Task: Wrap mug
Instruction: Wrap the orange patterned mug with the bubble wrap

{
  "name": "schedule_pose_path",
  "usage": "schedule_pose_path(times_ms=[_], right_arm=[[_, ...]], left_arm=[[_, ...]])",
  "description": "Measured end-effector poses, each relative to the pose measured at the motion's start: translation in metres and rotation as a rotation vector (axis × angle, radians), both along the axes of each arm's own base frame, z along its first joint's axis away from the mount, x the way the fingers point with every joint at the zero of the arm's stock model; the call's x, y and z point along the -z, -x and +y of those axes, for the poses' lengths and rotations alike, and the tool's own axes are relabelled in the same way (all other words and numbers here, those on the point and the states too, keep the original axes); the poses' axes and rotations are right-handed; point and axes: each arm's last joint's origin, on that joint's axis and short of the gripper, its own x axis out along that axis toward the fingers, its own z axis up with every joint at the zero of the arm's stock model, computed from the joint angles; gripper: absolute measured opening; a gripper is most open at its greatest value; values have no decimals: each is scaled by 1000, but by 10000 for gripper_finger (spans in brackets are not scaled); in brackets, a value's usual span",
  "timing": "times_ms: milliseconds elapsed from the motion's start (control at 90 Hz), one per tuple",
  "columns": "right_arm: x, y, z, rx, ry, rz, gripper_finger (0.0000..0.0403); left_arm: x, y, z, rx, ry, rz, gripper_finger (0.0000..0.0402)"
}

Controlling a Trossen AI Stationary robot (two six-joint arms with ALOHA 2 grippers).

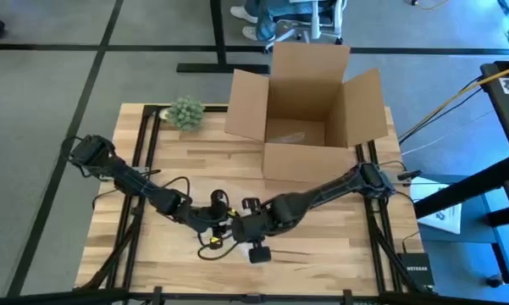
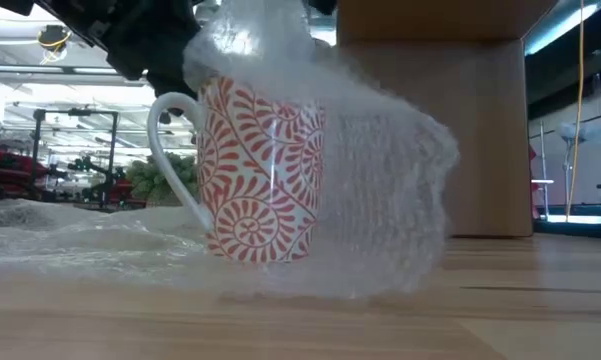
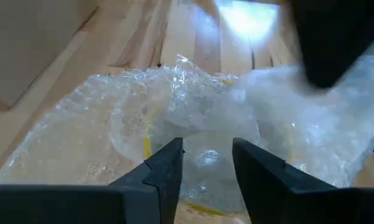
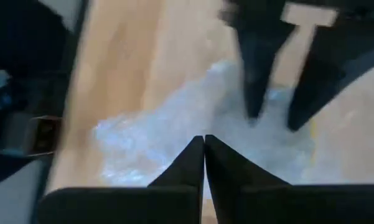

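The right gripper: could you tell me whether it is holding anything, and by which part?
The right gripper is shut, seemingly pinching the bubble wrap by a raised fold above the mug. The left gripper is open and holds nothing.

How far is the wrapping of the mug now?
About halfway. Wrap already covers one side and the top of the mug; the handle side is bare. The right hand, shut, seems to pinch the wrap, the open left hand alongside. Left: covering the rest.
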Motion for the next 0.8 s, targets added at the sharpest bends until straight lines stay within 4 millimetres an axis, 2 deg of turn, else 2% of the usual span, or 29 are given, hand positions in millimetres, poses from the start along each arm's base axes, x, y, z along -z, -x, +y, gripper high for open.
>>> schedule_pose_path(times_ms=[289, 422, 567, 800], right_arm=[[54, -11, -26, 80, 33, 18, 1], [66, -13, -27, 67, -16, -14, 1], [61, -13, -26, 63, -18, -5, 1], [24, -12, -26, 44, -6, 41, 1]], left_arm=[[0, 0, 0, 4, -1, -1, 125], [0, 0, 0, 5, 0, -4, 125], [0, 0, 0, 8, -3, -2, 125], [1, 1, 0, 8, -16, 2, 125]])
